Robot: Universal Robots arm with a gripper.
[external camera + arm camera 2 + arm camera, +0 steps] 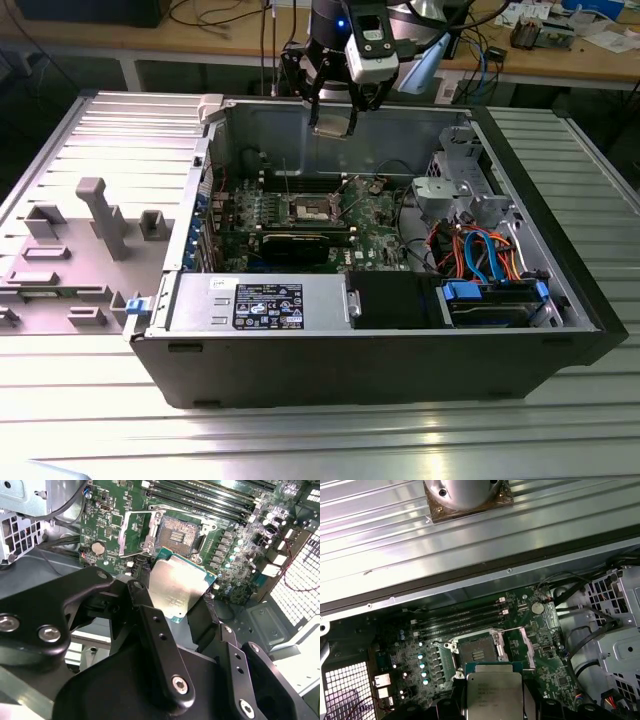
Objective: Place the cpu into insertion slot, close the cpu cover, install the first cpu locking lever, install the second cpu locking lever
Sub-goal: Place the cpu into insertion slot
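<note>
Second wrist view: my fingers [155, 630] grip the cpu [177, 587] above the bare slot [177, 532], cover [136, 532] flipped open; I judge placing is in hand, it calls for squaring and a gentle descent

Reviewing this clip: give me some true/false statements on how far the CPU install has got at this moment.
1. The gripper holds the cpu between its fingers. True.
2. The cpu sits in the insertion slot. False: the slot is empty with its pin field exposed, and the cpu is held above the board.
3. The cpu cover is shut over the slot. False: it is swung open beside the slot.
4. The green circuit board lies inside an open computer case. True.
</note>
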